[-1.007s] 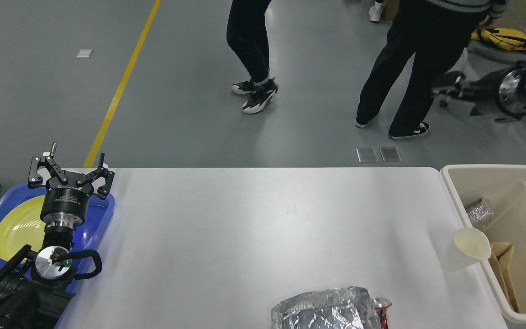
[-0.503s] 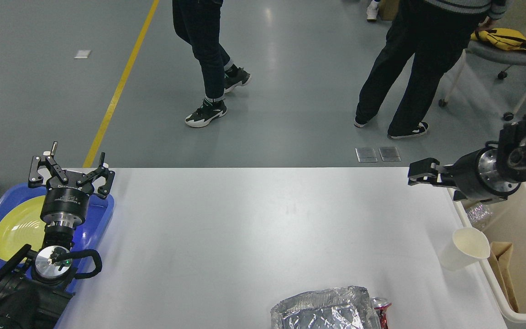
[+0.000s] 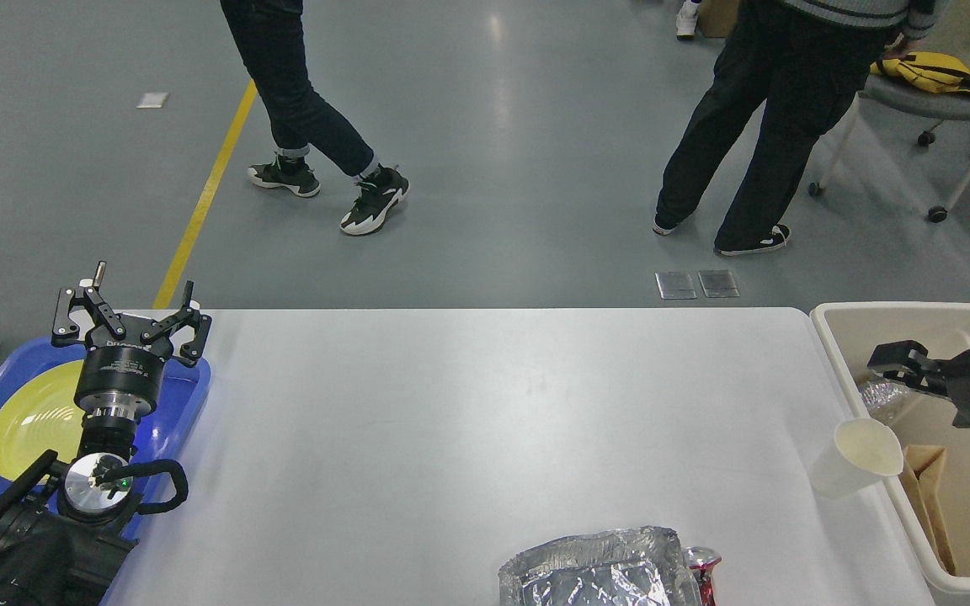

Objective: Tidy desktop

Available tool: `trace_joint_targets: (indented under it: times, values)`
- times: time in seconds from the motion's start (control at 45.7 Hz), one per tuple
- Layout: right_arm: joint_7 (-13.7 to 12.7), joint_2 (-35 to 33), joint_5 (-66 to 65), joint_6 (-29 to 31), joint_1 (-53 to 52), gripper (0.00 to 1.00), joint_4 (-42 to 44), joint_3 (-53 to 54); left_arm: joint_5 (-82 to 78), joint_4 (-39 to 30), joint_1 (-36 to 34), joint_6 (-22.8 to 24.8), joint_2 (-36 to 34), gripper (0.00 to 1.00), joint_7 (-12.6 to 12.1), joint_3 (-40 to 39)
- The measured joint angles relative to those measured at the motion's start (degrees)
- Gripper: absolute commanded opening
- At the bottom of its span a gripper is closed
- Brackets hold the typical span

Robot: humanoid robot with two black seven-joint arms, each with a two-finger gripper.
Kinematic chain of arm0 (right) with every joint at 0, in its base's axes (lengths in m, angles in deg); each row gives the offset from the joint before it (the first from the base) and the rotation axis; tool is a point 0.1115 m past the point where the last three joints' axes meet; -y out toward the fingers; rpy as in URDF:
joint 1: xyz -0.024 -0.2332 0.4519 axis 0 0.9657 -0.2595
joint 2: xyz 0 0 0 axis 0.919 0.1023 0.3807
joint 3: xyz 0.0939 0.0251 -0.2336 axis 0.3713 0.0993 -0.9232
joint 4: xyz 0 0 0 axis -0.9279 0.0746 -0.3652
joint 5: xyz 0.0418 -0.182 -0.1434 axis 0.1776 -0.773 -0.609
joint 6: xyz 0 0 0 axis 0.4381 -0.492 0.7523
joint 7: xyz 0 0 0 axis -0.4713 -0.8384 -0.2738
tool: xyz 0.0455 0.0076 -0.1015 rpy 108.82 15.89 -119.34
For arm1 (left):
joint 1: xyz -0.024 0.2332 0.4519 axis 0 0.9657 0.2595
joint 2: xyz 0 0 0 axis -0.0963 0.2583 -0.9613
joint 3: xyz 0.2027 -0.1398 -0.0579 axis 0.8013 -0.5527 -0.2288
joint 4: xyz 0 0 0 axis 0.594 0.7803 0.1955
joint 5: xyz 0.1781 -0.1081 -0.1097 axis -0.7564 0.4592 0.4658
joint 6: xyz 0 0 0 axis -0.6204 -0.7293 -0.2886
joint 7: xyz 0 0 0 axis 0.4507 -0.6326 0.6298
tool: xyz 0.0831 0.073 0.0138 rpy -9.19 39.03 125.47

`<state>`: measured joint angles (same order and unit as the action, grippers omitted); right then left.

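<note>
The white desktop [image 3: 451, 421] fills the middle of the head view. On it a white paper cup [image 3: 860, 459] stands at the right edge. A crumpled foil container [image 3: 599, 568] and a red can [image 3: 704, 566] lie at the near edge. My left gripper [image 3: 130, 318] is open and empty, and hovers over the blue tray [image 3: 194, 396] at the desktop's left end. My right gripper [image 3: 893, 360] comes in from the right over the beige bin [image 3: 906, 313], above and behind the cup. It is seen side-on, so its fingers cannot be told apart.
A yellow plate [image 3: 30, 421] lies in the blue tray. The beige bin holds a crumpled clear bottle [image 3: 882, 394] and a brown paper bag [image 3: 927, 480]. Two people [image 3: 754, 126] are on the floor beyond the table, with a stool [image 3: 931, 101] carrying a yellow bag.
My right arm has pulled back from the desktop's far right corner to above the bin. One person has walked left across the floor. The left arm has not moved.
</note>
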<state>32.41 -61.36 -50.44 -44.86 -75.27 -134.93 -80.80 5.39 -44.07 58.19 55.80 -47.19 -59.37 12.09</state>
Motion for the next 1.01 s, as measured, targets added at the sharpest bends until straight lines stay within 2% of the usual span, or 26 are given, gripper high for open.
trace_joint_targets:
  times: [0.197, 0.569, 1.007]
  values:
    - [0.03, 0.04, 0.26, -1.11, 4.74, 1.0, -0.11, 5.79, -0.01, 0.0, 0.0, 0.0, 0.0, 0.97, 0.0, 0.0]
    - [0.03, 2.74, 0.09, -9.49, 15.98, 1.0, 4.49, 9.92, 0.0, 0.0, 0.0, 0.0, 0.0, 0.97, 0.0, 0.0]
    - [-0.03, 5.12, 0.09, -14.69, 24.04, 1.0, 8.37, 15.46, 0.0, 0.0, 0.0, 0.0, 0.0, 0.97, 0.0, 0.0]
